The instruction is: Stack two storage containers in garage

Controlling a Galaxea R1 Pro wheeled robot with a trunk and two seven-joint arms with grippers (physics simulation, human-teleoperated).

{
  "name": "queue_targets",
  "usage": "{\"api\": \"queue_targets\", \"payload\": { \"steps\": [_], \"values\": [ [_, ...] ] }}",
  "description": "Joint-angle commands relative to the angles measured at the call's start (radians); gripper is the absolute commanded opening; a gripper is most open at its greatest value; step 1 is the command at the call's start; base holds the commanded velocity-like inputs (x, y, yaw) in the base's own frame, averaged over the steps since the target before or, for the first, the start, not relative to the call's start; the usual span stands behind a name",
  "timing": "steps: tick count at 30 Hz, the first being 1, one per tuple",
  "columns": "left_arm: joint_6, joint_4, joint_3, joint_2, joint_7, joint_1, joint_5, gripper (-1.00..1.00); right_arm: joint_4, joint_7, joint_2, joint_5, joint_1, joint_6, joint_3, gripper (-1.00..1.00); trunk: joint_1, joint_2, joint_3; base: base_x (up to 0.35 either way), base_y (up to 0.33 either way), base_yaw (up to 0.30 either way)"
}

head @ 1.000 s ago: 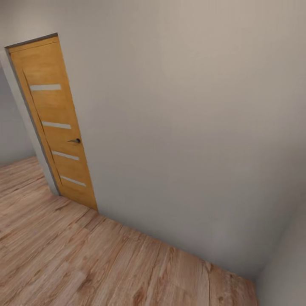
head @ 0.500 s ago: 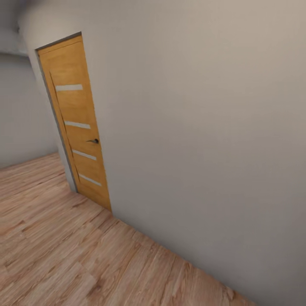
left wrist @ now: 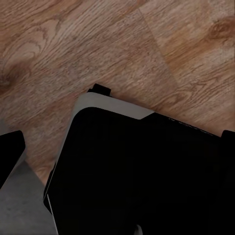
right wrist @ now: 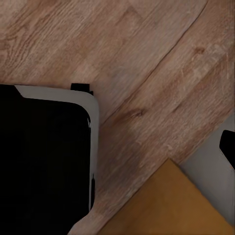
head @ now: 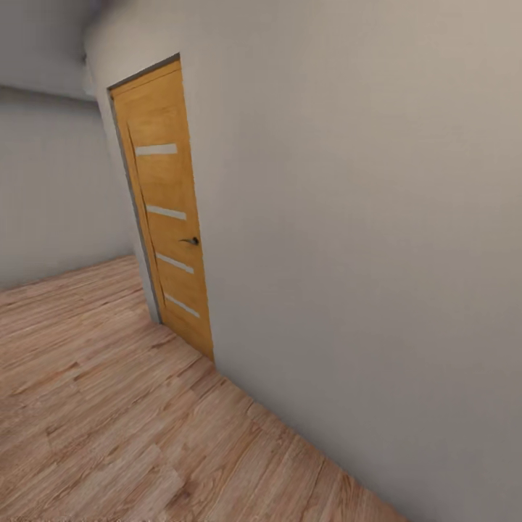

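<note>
A: Any writing or labels to read?

B: No lettering I can make out; the head view has a honey-coloured wooden door (head: 165, 210) with four pale horizontal slits and a small dark handle (head: 191, 241), set in a plain grey-white wall (head: 362, 239); light wood-plank floor (head: 94, 406) runs along its foot.

A: And the bins, what do they look like?

B: Nothing orange-red appears in these pictures, so I cannot tell where they are; this is a plank-floored room, not concrete.

A: Anything holding anything?

B: I see no container with contents; the left wrist view looks down on planks (left wrist: 98, 44) and a black, rounded body with a pale grey edge (left wrist: 115, 105), seemingly part of the robot; a grey surface (left wrist: 22, 205) sits at one corner.

A: The right wrist?

B: Much the same; a black body with a pale rim (right wrist: 92, 122) over planks (right wrist: 147, 63); beside it an orange-brown panel (right wrist: 166, 205) and a strip of grey (right wrist: 210, 166).

A: The grippers, open or closed?

B: Both look open; black fingertips show at the edges of the wrist views, with nothing gripped.
</note>
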Motion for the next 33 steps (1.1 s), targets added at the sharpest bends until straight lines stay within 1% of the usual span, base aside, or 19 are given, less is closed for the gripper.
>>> {"api": "queue_targets", "payload": {
  "steps": [1,33],
  "values": [
    [-0.003,0.001,0.007,0.000,0.002,-0.001,0.001,1.00,0.003,0.000,0.000,-0.009,-0.001,-0.006,0.008,1.00,0.001,-0.001,-0.001,0.021,0.000,0.268],
    [-0.003,0.001,0.008,-0.002,0.002,-0.001,0.001,1.00,0.003,0.000,0.000,-0.008,-0.001,-0.006,0.009,1.00,0.001,-0.001,-0.001,0.001,0.000,0.269]
  ]
}}
